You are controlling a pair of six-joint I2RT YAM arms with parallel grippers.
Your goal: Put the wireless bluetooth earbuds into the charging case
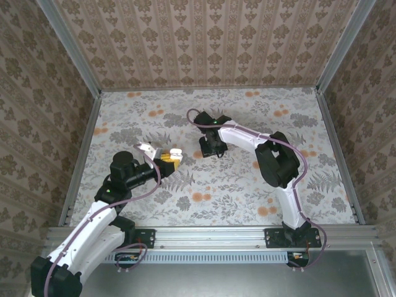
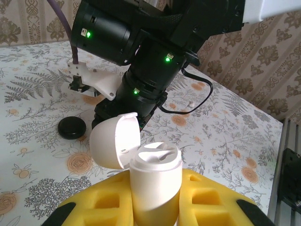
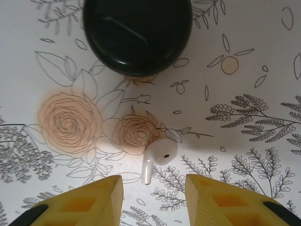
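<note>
Earbud (image 3: 160, 153) between parted fingers (image 3: 84, 202), near black puck (image 3: 136, 35)

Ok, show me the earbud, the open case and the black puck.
earbud (image 3: 162, 153), right wrist view, on its head.
open case (image 2: 155, 183), left wrist view, front wall.
black puck (image 3: 136, 33), right wrist view, top face.

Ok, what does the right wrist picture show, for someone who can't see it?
A small white earbud lies on the flowery table, just ahead of the open right gripper with its yellow tips. A round black puck sits beyond it.
</note>
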